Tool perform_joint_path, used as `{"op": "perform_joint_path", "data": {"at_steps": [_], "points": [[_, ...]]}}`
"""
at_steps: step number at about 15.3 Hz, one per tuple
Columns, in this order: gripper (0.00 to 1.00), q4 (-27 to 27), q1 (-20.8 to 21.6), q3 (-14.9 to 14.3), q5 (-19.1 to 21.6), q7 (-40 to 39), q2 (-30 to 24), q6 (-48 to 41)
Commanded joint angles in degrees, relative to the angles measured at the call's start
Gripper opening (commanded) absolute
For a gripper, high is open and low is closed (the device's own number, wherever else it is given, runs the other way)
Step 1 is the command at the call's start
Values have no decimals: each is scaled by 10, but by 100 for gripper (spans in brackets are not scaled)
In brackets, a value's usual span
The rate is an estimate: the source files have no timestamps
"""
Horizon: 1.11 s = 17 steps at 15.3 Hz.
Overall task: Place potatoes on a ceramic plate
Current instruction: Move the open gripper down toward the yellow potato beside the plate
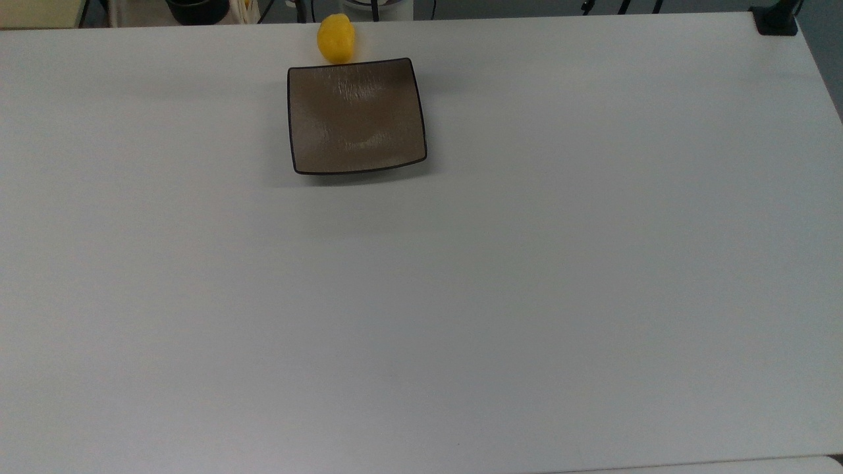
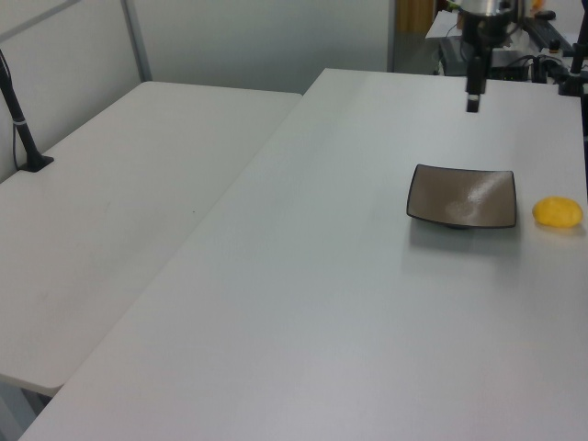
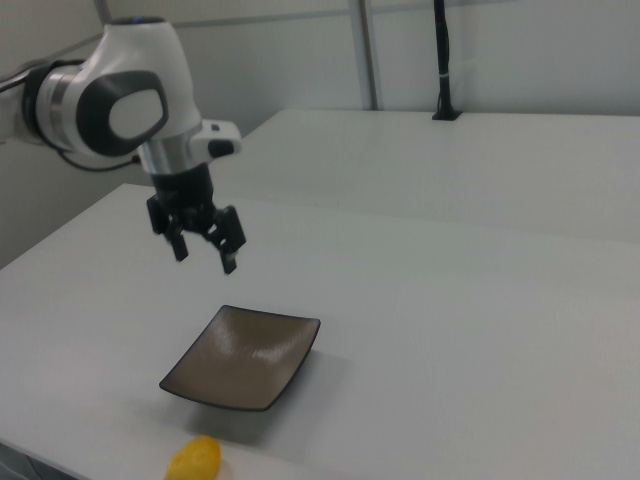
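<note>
The yellow-orange potato [image 1: 336, 38] lies on the white table just beyond the plate's far edge, near the table's top edge in the top view. It also appears as the potato [image 2: 558, 212] and the potato [image 3: 194, 460]. The square brown-grey ceramic plate [image 1: 355, 115] sits bare, seen too as the plate [image 2: 462, 196] and the plate [image 3: 243, 357]. My gripper [image 3: 205, 255] hangs open and holds nothing, well above the table and over the plate's far side in the right view. In the left view the gripper [image 2: 472, 96] is high, above and behind the plate.
A black clamp [image 1: 777, 20] sits at the table's top right corner in the top view. A second white table with a black post [image 2: 23, 138] stands at the left view's left. Equipment and cables crowd the area behind the robot base [image 2: 514, 37].
</note>
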Motion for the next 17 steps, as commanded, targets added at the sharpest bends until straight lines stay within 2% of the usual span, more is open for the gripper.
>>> {"op": "perform_joint_path", "data": {"at_steps": [1, 4, 9, 14, 17], "points": [[100, -131, 4, -6, -6, -20, -87, 24], [100, -206, 5, -7, -7, -33, -125, 29], [100, -263, 1, -25, -8, -69, -161, 31], [100, -275, -1, -27, -23, -76, -125, 40], [100, -321, -2, -27, -24, -77, -134, 94]]}}
